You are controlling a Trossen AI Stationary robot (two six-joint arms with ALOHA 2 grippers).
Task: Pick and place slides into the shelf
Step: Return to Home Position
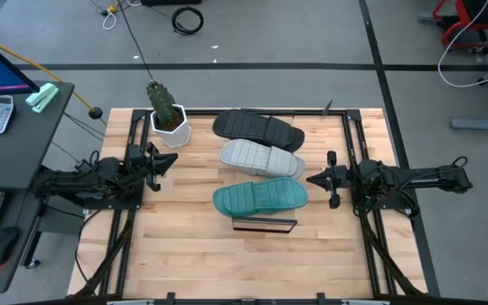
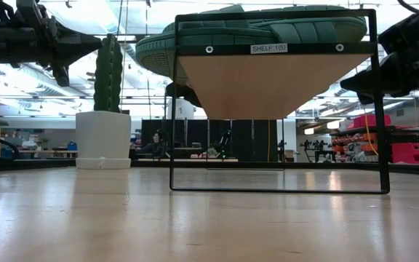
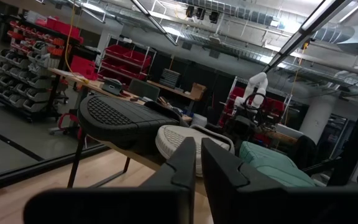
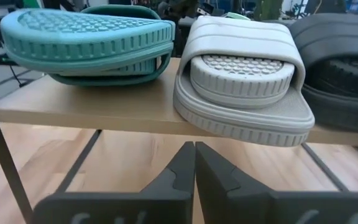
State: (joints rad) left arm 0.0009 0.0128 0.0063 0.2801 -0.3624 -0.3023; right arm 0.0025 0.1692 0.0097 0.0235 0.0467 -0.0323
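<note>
Three slides lie side by side on the shelf (image 1: pixel 265 223), soles down on its light-wood board: the black slide (image 1: pixel 257 128) farthest, the light grey slide (image 1: pixel 262 158) in the middle, the teal slide (image 1: pixel 260 198) nearest. The right wrist view shows the teal slide (image 4: pixel 89 40), the grey slide (image 4: pixel 244 78) and the black slide (image 4: pixel 340 62) from their toe ends. My left gripper (image 1: pixel 169 160) hovers left of the shelf, shut and touching nothing. My right gripper (image 1: pixel 312 179) hovers right of it, shut, also clear of the slides.
A green plant in a white pot (image 1: pixel 168 119) stands at the table's far left, close to my left gripper. The shelf's black frame (image 2: pixel 278 189) stands on the slatted tabletop. Bare wood lies along the near edge (image 1: pixel 252 271).
</note>
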